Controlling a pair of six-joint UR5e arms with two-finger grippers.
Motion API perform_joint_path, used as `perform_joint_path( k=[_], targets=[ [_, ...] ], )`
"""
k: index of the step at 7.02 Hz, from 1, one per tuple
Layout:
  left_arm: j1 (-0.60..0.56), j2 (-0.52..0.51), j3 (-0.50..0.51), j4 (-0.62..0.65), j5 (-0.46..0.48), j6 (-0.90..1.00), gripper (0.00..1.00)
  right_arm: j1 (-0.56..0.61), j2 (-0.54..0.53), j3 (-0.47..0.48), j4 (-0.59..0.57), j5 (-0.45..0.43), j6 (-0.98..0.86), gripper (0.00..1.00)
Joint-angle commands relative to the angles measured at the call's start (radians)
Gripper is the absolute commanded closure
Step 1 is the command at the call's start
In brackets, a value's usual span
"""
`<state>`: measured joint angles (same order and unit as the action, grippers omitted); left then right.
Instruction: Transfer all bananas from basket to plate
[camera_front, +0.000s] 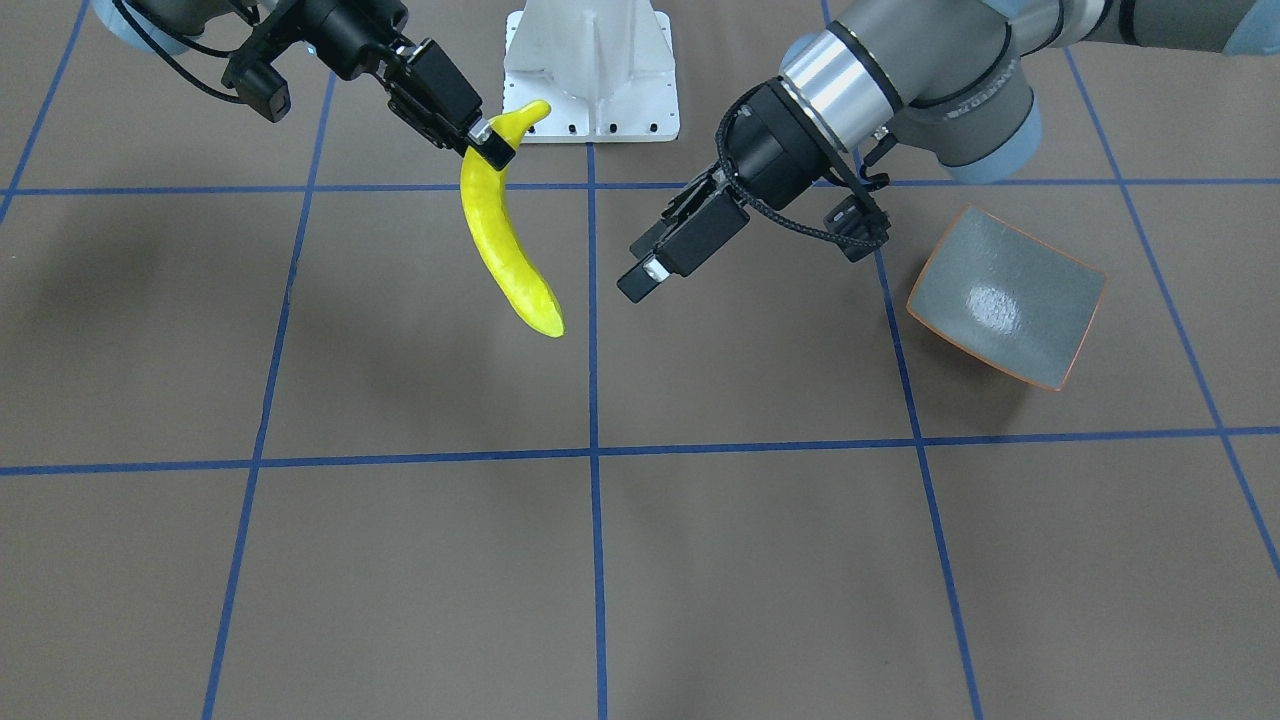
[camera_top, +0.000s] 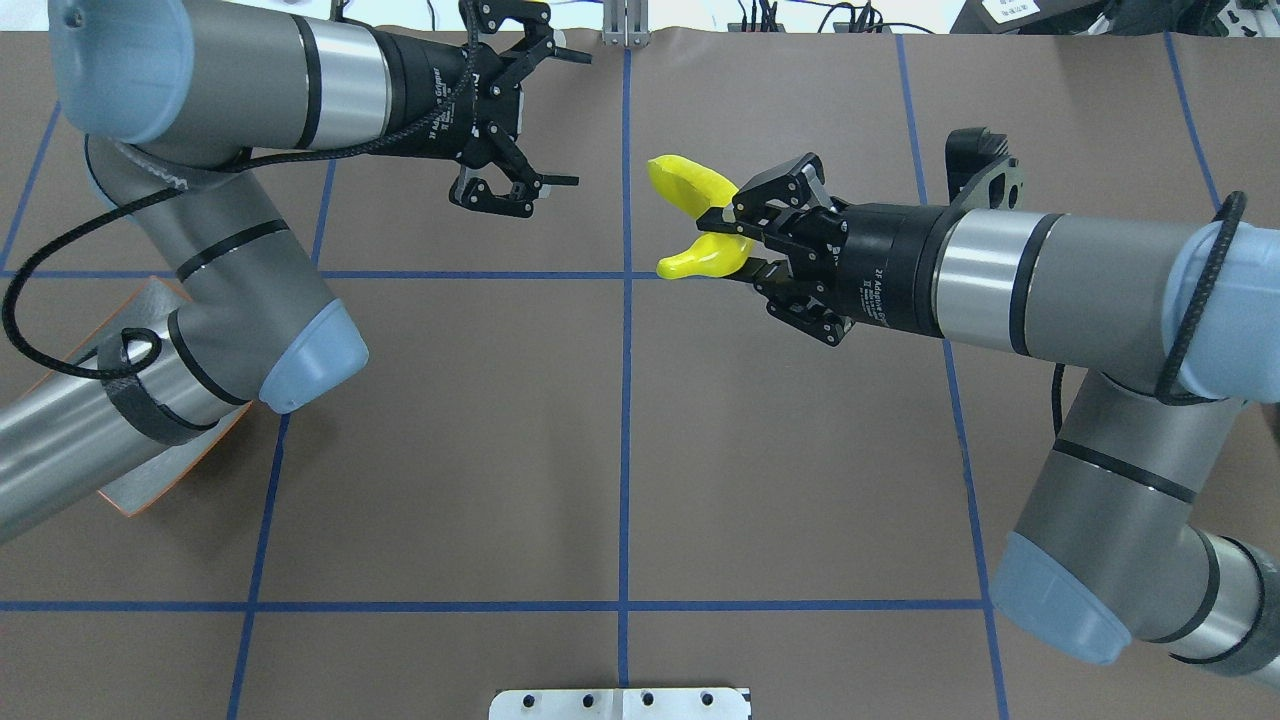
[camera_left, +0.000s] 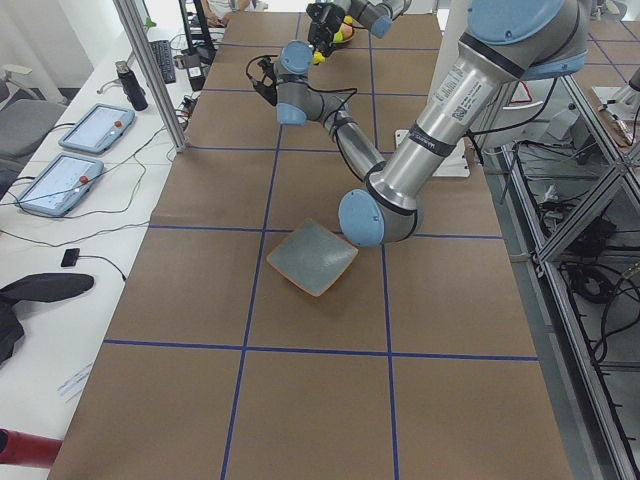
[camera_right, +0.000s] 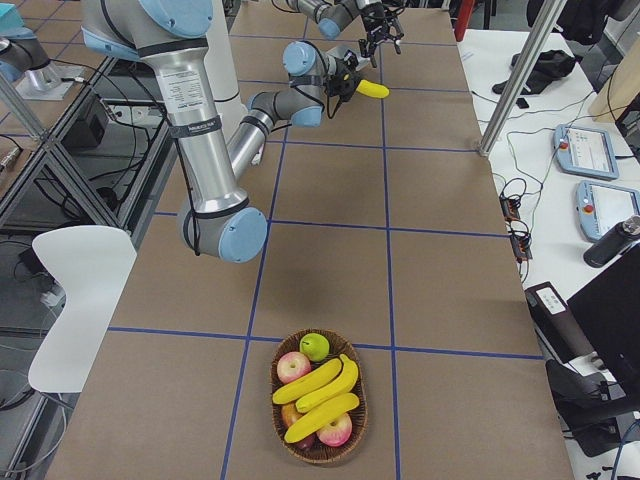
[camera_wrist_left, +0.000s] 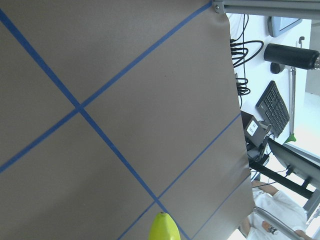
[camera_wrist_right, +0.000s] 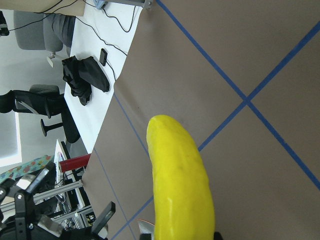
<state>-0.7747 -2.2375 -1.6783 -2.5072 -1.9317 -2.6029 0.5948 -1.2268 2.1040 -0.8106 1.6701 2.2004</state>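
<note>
My right gripper (camera_front: 490, 145) is shut on the stem end of one yellow banana (camera_front: 505, 245), which hangs above the table's middle. It shows in the overhead view (camera_top: 700, 258) and takes up the lower middle of the right wrist view (camera_wrist_right: 182, 185). My left gripper (camera_top: 570, 118) is open and empty, a short way from the banana, whose tip shows in the left wrist view (camera_wrist_left: 164, 227). The grey-blue plate (camera_front: 1005, 297) with an orange rim lies empty on the left arm's side, partly hidden under that arm in the overhead view (camera_top: 140, 490). Three more bananas (camera_right: 320, 400) lie in the wicker basket (camera_right: 318, 458).
The basket at the table's right end also holds a green apple (camera_right: 314, 346) and red apples (camera_right: 293, 366). A white arm mount (camera_front: 590, 70) stands at the robot's side of the table. Blue tape lines cross the brown table. Benches with tablets and cables line the far side.
</note>
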Motion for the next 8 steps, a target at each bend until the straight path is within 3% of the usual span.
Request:
perform_joint_path(
  k=[1, 6, 8],
  targets=[
    [0.043, -0.001, -0.001, -0.028, 0.05, -0.022, 0.01, -0.012, 0.003, 0.007, 0.017, -0.053, 0.039, 1.0],
    [0.097, -0.02, 0.0, -0.067, 0.054, -0.045, 0.01, -0.05, 0.012, 0.005, 0.045, -0.122, 0.067, 1.0],
    [0.129, -0.022, 0.006, -0.103, 0.111, -0.06, 0.01, -0.059, 0.009, -0.002, 0.1, -0.125, 0.067, 1.0]
  ],
)
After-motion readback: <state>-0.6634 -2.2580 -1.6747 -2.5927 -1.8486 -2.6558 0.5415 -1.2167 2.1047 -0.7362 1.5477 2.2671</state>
